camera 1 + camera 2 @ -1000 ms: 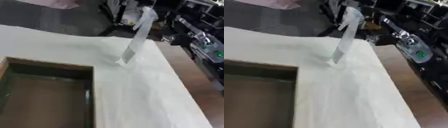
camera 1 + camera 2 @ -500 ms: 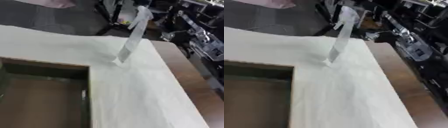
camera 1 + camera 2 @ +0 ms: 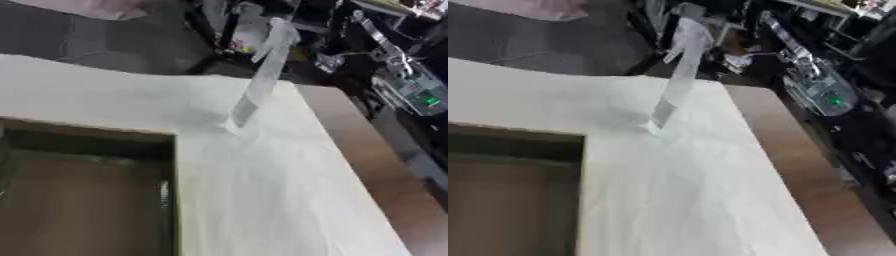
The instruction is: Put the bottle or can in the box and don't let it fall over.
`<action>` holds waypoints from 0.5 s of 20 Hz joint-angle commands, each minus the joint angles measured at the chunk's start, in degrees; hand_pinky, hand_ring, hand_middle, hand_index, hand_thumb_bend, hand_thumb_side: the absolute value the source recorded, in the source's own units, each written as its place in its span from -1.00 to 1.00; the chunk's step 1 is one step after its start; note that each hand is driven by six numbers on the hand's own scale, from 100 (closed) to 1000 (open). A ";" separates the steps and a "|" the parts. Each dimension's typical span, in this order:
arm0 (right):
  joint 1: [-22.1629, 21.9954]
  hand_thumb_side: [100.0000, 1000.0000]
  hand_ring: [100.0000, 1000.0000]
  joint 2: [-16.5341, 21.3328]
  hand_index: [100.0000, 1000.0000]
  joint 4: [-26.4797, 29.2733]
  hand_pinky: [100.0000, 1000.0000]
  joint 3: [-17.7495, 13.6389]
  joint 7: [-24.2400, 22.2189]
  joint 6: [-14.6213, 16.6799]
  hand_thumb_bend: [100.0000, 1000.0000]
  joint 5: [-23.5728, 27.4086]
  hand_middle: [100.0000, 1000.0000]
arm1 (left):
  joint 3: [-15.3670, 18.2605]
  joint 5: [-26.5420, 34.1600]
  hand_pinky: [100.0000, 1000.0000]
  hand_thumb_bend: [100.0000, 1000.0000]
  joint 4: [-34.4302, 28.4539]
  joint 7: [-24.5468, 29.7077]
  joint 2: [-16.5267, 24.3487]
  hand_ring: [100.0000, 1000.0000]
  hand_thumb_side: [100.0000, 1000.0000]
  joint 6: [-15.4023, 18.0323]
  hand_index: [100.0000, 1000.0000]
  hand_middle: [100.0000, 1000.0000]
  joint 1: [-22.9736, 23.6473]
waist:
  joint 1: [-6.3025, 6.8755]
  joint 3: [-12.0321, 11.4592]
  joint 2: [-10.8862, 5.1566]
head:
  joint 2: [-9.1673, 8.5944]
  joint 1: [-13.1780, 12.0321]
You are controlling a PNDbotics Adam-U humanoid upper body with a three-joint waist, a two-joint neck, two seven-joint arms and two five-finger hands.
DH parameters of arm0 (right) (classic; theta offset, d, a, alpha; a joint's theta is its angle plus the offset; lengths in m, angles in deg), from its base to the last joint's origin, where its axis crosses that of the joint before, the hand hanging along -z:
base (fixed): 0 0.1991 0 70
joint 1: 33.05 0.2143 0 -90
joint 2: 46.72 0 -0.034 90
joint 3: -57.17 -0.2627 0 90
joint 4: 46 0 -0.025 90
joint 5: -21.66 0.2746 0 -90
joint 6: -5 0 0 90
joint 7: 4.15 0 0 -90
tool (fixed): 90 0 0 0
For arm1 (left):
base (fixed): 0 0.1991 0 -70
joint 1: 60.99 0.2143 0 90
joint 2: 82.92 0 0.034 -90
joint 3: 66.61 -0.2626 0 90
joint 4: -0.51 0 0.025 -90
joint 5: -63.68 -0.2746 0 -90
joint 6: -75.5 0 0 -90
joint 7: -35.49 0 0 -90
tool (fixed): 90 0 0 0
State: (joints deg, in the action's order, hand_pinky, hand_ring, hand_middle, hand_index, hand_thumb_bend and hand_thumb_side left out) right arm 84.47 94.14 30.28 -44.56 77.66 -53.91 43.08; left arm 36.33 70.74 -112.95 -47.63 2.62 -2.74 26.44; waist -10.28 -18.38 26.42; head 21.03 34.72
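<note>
Cloth (image 3: 262, 190) covers table (image 3: 376, 165); box (image 3: 96, 135) at left.

Both my views are motion-blurred; even, soft light brightens the white tabletop (image 3: 262, 190), the far background stays dim.

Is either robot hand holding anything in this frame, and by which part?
Nothing is seen held: the right hand shows empty at the upper right, the left hand in neither view. The open brown cardboard box, the white cloth-covered table and a clear plastic spray bottle standing on it appear.
</note>
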 commanded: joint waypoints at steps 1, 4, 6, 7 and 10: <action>1.41 -0.67 1.00 2.36 0.84 1.44 0.83 0.02 -0.45 -0.38 -0.35 0.01 0.94 | 0.40 -0.46 0.12 -0.92 -1.14 0.26 0.20 -0.42 0.66 0.04 0.64 0.48 -0.04 | 0.17 -0.35 -1.11 | -0.77 1.01; 2.14 -0.66 1.00 1.94 0.84 1.86 0.83 0.60 -1.05 -0.63 -0.36 -0.16 0.94 | 0.44 -0.64 0.12 -0.92 -1.14 0.29 -0.08 -0.42 0.66 0.08 0.65 0.48 -0.08 | -0.15 -1.30 -0.94 | -0.71 2.26; 2.38 -0.66 1.00 1.81 0.84 1.94 0.83 0.79 -1.26 -0.72 -0.36 -0.23 0.94 | 0.43 -0.64 0.12 -0.92 -1.14 0.30 -0.18 -0.42 0.66 0.22 0.65 0.48 -0.18 | -0.27 -1.89 -0.91 | -0.71 2.67; 2.46 -0.66 1.00 1.78 0.84 1.96 0.83 0.84 -1.32 -0.71 -0.36 -0.19 0.94 | 0.44 -0.62 0.12 -0.92 -1.14 0.31 -0.21 -0.42 0.66 0.31 0.65 0.48 -0.19 | -0.31 -2.13 -0.90 | -0.76 2.82; 2.73 -0.66 1.00 1.70 0.83 2.14 0.83 1.06 -1.67 -0.62 -0.36 -0.09 0.94 | 0.54 -0.64 0.12 -0.92 -1.14 0.29 -0.33 -0.42 0.66 0.44 0.65 0.48 -0.09 | -0.40 -2.59 -0.85 | -0.92 3.24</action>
State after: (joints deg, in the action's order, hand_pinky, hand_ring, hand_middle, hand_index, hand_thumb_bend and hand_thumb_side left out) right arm 86.51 94.03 31.57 -42.97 76.24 -54.65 43.06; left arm 36.33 70.34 -112.95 -47.36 2.08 -2.54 26.42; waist -11.04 -20.98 26.55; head 20.95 37.50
